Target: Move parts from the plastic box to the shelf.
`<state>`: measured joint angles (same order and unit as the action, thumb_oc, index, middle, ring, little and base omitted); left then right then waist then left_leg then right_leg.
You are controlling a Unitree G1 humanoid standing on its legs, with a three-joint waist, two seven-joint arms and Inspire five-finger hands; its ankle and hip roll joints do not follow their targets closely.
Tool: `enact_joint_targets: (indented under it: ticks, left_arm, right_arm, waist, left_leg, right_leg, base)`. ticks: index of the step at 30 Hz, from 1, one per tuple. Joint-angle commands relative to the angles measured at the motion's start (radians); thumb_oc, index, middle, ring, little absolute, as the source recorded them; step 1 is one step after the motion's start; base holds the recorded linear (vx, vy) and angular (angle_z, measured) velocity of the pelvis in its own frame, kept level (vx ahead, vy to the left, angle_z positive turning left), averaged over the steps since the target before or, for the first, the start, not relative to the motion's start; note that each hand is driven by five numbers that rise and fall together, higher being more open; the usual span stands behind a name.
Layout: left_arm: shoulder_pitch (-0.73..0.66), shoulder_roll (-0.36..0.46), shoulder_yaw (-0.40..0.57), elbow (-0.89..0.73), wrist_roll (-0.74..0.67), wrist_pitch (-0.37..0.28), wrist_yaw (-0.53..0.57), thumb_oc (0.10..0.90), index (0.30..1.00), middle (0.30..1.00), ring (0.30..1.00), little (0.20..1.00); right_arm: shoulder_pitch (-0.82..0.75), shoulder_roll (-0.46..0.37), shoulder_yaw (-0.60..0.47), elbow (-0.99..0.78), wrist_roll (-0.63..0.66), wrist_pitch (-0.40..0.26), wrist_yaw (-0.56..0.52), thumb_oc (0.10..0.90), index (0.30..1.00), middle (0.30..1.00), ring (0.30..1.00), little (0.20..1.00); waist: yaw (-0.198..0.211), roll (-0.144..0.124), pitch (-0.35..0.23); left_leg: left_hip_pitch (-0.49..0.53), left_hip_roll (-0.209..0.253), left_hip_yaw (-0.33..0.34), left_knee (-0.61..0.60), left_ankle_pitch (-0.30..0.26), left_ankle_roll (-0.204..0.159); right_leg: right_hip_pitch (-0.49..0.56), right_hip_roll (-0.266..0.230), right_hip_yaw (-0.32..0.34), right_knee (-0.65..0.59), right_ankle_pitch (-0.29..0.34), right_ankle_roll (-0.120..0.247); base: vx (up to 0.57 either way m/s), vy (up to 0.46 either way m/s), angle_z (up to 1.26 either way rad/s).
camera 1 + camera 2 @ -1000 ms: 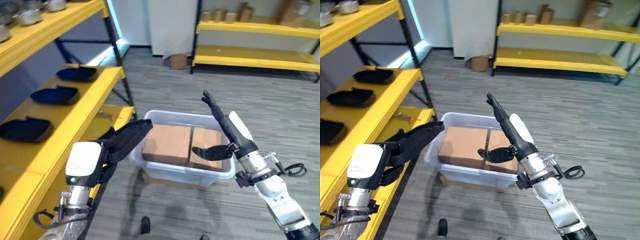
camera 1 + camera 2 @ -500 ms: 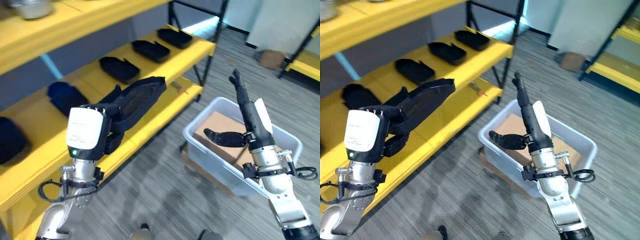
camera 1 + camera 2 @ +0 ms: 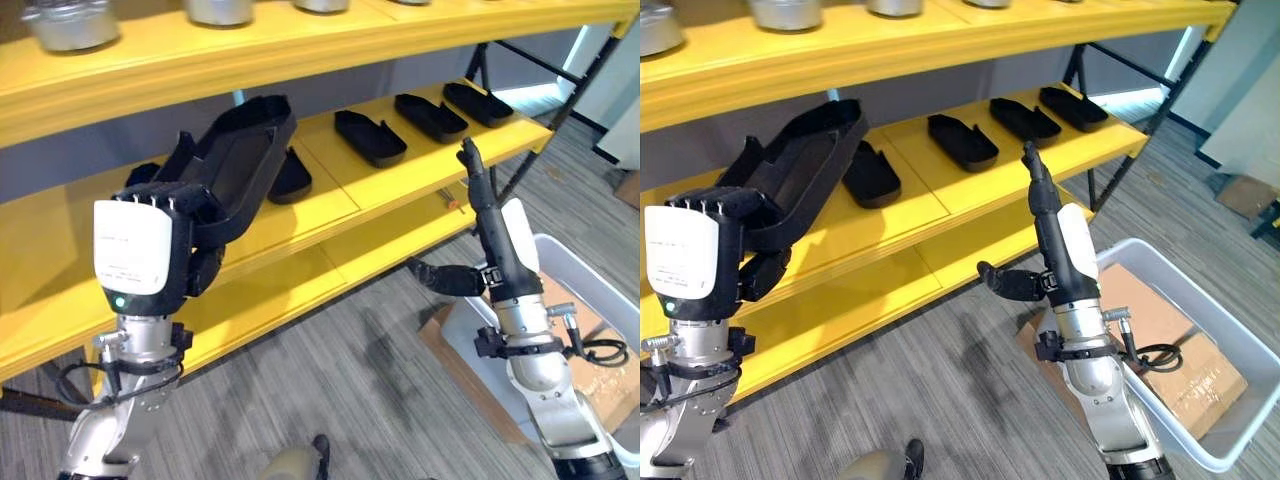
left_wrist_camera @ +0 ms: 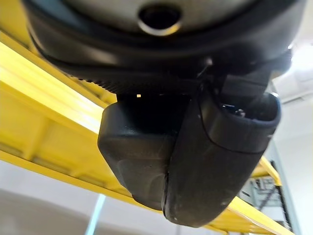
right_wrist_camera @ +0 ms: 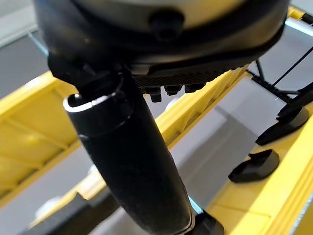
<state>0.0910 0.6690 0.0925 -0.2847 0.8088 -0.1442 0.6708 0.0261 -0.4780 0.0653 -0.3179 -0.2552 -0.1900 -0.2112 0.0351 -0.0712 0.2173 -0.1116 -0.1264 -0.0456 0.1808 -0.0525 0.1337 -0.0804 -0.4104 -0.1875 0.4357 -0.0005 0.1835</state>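
The yellow shelf (image 3: 330,205) carries a row of black parts with an apparent gap beside the left hand (image 3: 150,255), which grips a black part (image 3: 235,160) needing level placement there; the right hand (image 3: 480,235) stands empty, fingers straight.

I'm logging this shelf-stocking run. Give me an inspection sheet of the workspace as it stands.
Surface: yellow shelf, middle level, partly free in front of the held part.
Job's things: black part held in the left hand, raised over the shelf's middle level; five like parts already lie in a row there; plastic box on the floor at right, cardboard inside.
Clutter: small orange-tipped tool on the lower level; metal pots on the top level.
Hands: left curled on the part; right hand open, fingers straight up, holding nothing.
Cables: nothing seen, apart from the robot's own.
Surroundings: grey plank floor.
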Motion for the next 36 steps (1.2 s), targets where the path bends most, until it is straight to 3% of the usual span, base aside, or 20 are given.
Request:
enact_joint_targets:
  ticks: [1, 2, 3, 4, 6, 9, 13, 18, 20, 21, 22, 23, 24, 25, 27, 29, 32, 33, 34, 36]
  left_arm:
    - [-0.089, 0.013, 0.026, -0.114, 0.004, -0.017, 0.085, 0.400, 0.300, 0.300, 0.300, 0.300]
    - [-0.076, 0.007, 0.023, -0.106, 0.004, -0.015, 0.077, 0.400, 0.300, 0.300, 0.300, 0.300]
    - [-0.074, 0.008, 0.023, -0.107, 0.004, -0.015, 0.076, 0.400, 0.300, 0.300, 0.300, 0.300]
    - [-0.053, 0.002, 0.031, -0.102, 0.009, -0.008, 0.068, 0.400, 0.300, 0.300, 0.300, 0.300]
    - [-0.036, -0.004, 0.033, -0.092, 0.006, -0.009, 0.061, 0.400, 0.300, 0.300, 0.300, 0.300]
    - [-0.008, -0.015, 0.041, -0.099, 0.009, -0.023, 0.054, 0.400, 0.300, 0.300, 0.300, 0.300]
    - [0.082, -0.037, 0.076, -0.118, 0.008, -0.037, 0.056, 0.400, 0.300, 0.300, 0.300, 0.300]
    - [0.069, -0.034, 0.066, -0.112, -0.014, -0.047, 0.054, 0.400, 0.300, 0.300, 0.300, 0.300]
    - [0.050, -0.034, 0.055, -0.113, -0.044, -0.068, 0.051, 0.400, 0.300, 0.300, 0.300, 0.300]
    - [0.048, -0.033, 0.055, -0.113, -0.045, -0.069, 0.050, 0.400, 0.300, 0.300, 0.300, 0.300]
    - [0.045, -0.033, 0.057, -0.115, -0.060, -0.076, 0.055, 0.400, 0.300, 0.300, 0.300, 0.300]
    - [0.041, -0.033, 0.062, -0.118, -0.076, -0.076, 0.064, 0.400, 0.300, 0.300, 0.300, 0.300]
    - [0.042, -0.033, 0.067, -0.119, -0.086, -0.078, 0.068, 0.400, 0.300, 0.300, 0.300, 0.300]
    - [0.046, -0.035, 0.076, -0.122, -0.101, -0.080, 0.072, 0.400, 0.300, 0.300, 0.300, 0.300]
    - [0.035, -0.035, 0.077, -0.122, -0.127, -0.075, 0.074, 0.400, 0.300, 0.300, 0.300, 0.300]
    - [0.019, -0.036, 0.073, -0.121, -0.140, -0.067, 0.069, 0.400, 0.300, 0.300, 0.300, 0.300]
    - [0.005, -0.034, 0.052, -0.128, -0.137, -0.084, 0.065, 0.400, 0.300, 0.300, 0.300, 0.300]
    - [-0.014, -0.032, 0.037, -0.134, -0.143, -0.091, 0.062, 0.400, 0.300, 0.300, 0.300, 0.300]
    - [-0.044, -0.019, 0.005, -0.132, -0.152, -0.099, 0.057, 0.400, 0.300, 0.300, 0.300, 0.300]
    - [-0.052, -0.010, -0.009, -0.130, -0.149, -0.097, 0.059, 0.400, 0.300, 0.300, 0.300, 0.300]
  right_arm:
    - [-0.087, -0.025, -0.043, -0.049, -0.001, -0.083, -0.052, 0.900, 1.000, 1.000, 1.000, 1.000]
    - [-0.080, -0.026, -0.041, -0.045, 0.018, -0.093, -0.035, 0.900, 1.000, 1.000, 1.000, 1.000]
    - [-0.079, -0.026, -0.041, -0.046, 0.020, -0.094, -0.034, 0.900, 1.000, 1.000, 1.000, 1.000]
    - [-0.073, -0.028, -0.041, -0.045, 0.035, -0.103, -0.027, 0.900, 1.000, 1.000, 1.000, 1.000]
    - [-0.066, -0.033, -0.037, -0.045, 0.041, -0.110, -0.022, 0.900, 1.000, 1.000, 1.000, 1.000]
    - [-0.046, -0.042, -0.044, -0.053, 0.047, -0.111, -0.018, 0.900, 1.000, 1.000, 1.000, 1.000]
    - [-0.042, -0.050, -0.040, -0.054, 0.061, -0.113, -0.014, 0.900, 1.000, 1.000, 1.000, 1.000]
    - [-0.038, -0.073, -0.054, -0.056, 0.072, -0.116, -0.017, 0.900, 1.000, 1.000, 1.000, 1.000]
    - [-0.023, -0.084, -0.075, -0.055, 0.081, -0.119, -0.029, 0.900, 1.000, 1.000, 1.000, 1.000]
    - [-0.023, -0.084, -0.076, -0.055, 0.082, -0.120, -0.029, 0.900, 1.000, 1.000, 1.000, 1.000]
    - [-0.022, -0.084, -0.078, -0.055, 0.087, -0.119, -0.032, 0.900, 1.000, 1.000, 1.000, 1.000]
    - [-0.021, -0.083, -0.080, -0.055, 0.093, -0.117, -0.040, 0.900, 1.000, 1.000, 1.000, 1.000]
    - [-0.015, -0.080, -0.084, -0.055, 0.099, -0.115, -0.045, 0.900, 1.000, 1.000, 1.000, 1.000]
    - [-0.007, -0.078, -0.088, -0.055, 0.101, -0.116, -0.049, 0.900, 1.000, 1.000, 1.000, 1.000]
    - [0.000, -0.081, -0.081, -0.052, 0.099, -0.110, -0.061, 0.900, 1.000, 1.000, 1.000, 1.000]
    - [0.006, -0.087, -0.087, -0.050, 0.094, -0.104, -0.077, 0.900, 1.000, 1.000, 1.000, 1.000]
    - [0.040, -0.081, -0.107, -0.064, 0.074, -0.105, -0.078, 0.900, 1.000, 1.000, 1.000, 1.000]
    - [0.051, -0.078, -0.118, -0.070, 0.070, -0.107, -0.083, 0.900, 1.000, 1.000, 1.000, 1.000]
    - [0.072, -0.066, -0.138, -0.074, 0.062, -0.103, -0.090, 0.900, 1.000, 1.000, 1.000, 1.000]
    - [0.074, -0.060, -0.140, -0.074, 0.054, -0.100, -0.092, 0.900, 1.000, 1.000, 1.000, 1.000]
  waist:
    - [-0.052, 0.029, -0.116]
    - [-0.057, 0.015, -0.118]
    - [-0.058, 0.015, -0.121]
    - [-0.062, -0.003, -0.129]
    - [-0.073, -0.016, -0.136]
    - [-0.073, -0.021, -0.146]
    - [-0.050, -0.012, -0.171]
    - [-0.044, -0.020, -0.132]
    - [-0.054, -0.037, -0.097]
    - [-0.053, -0.036, -0.095]
    - [-0.052, -0.045, -0.089]
    - [-0.054, -0.052, -0.084]
    - [-0.058, -0.056, -0.084]
    - [-0.062, -0.049, -0.088]
    - [-0.071, -0.026, -0.089]
    - [-0.087, 0.004, -0.091]
    - [-0.094, 0.037, -0.108]
    - [-0.088, 0.036, -0.113]
    - [-0.089, 0.026, -0.108]
    - [-0.088, 0.018, -0.104]
  left_leg:
    - [0.114, 0.029, -0.011, -0.082, -0.026, -0.059]
    - [0.121, 0.011, -0.025, -0.093, -0.020, -0.054]
    - [0.121, 0.013, -0.026, -0.096, -0.019, -0.056]
    - [0.122, -0.004, -0.037, -0.107, -0.013, -0.059]
    - [0.119, -0.012, -0.051, -0.106, -0.003, -0.068]
    - [0.115, -0.017, -0.052, -0.113, 0.004, -0.073]
    - [0.119, -0.005, -0.013, -0.124, 0.002, -0.079]
    - [0.065, -0.002, 0.028, 0.010, -0.031, -0.116]
    - [0.010, 0.076, 0.060, 0.129, -0.048, -0.146]
    - [0.006, 0.078, 0.060, 0.139, -0.054, -0.147]
    - [0.001, 0.122, 0.061, 0.157, -0.063, -0.143]
    - [0.001, 0.197, 0.062, 0.158, -0.068, -0.142]
    - [0.002, 0.249, 0.067, 0.134, -0.041, -0.147]
    - [0.015, 0.318, 0.071, 0.088, 0.003, -0.165]
    - [0.027, 0.467, 0.052, -0.040, 0.152, -0.218]
    - [0.047, 0.549, 0.092, -0.132, 0.270, -0.262]
    - [0.091, 0.530, 0.139, -0.197, 0.214, -0.293]
    - [0.078, 0.509, 0.133, -0.172, 0.195, -0.291]
    - [0.053, 0.467, 0.119, -0.108, 0.142, -0.284]
    - [0.047, 0.443, 0.108, -0.077, 0.116, -0.278]
  right_leg:
    - [-0.054, 0.228, -0.034, -0.100, 0.029, -0.079]
    - [-0.064, 0.314, -0.044, -0.115, -0.016, -0.096]
    - [-0.062, 0.317, -0.046, -0.120, -0.016, -0.098]
    - [-0.063, 0.378, -0.039, -0.177, -0.024, -0.098]
    - [-0.045, 0.424, 0.031, -0.269, -0.005, -0.106]
    - [-0.008, 0.428, 0.069, -0.337, 0.017, -0.105]
    - [0.043, 0.423, 0.065, -0.426, 0.050, -0.094]
    - [0.045, 0.407, 0.053, -0.407, 0.031, -0.106]
    - [0.045, 0.379, 0.022, -0.386, 0.014, -0.113]
    - [0.045, 0.381, 0.021, -0.383, 0.012, -0.114]
    - [0.044, 0.365, 0.016, -0.368, 0.006, -0.111]
    - [0.044, 0.344, 0.013, -0.350, -0.005, -0.104]
    - [0.033, 0.332, 0.007, -0.333, -0.012, -0.103]
    - [0.024, 0.322, 0.000, -0.315, -0.029, -0.097]
    - [-0.010, 0.293, -0.005, -0.244, -0.063, -0.081]
    - [-0.032, 0.257, -0.031, -0.169, -0.096, -0.061]
    - [-0.040, 0.216, -0.045, -0.123, -0.100, -0.035]
    - [-0.026, 0.195, -0.044, -0.125, -0.094, -0.028]
    - [0.010, 0.149, -0.058, -0.139, -0.078, -0.012]
    - [0.027, 0.134, -0.059, -0.154, -0.067, -0.003]
  base:
    - [0.07, 0.128, 0.11]
    - [0.03, 0.037, 0.26]
    - [0.07, 0.049, 0.24]
    - [0.06, -0.010, 0.22]
    - [0.07, -0.014, 0.00]
    - [0.03, -0.011, 0.14]
    - [0.08, -0.019, 0.03]
    - [-0.01, 0.000, -0.03]
    - [-0.07, 0.034, 0.33]
    - [-0.03, 0.062, 0.95]
    - [0.00, 0.098, 0.93]
    - [-0.01, 0.147, 0.58]
    - [0.00, 0.175, 0.06]
    - [0.00, 0.224, 0.06]
    - [0.04, 0.339, 0.22]
    - [0.06, 0.381, 0.41]
    - [0.08, 0.327, 0.56]
    - [0.17, 0.388, 0.25]
    - [0.15, 0.375, 0.32]
    - [0.06, 0.219, 0.57]
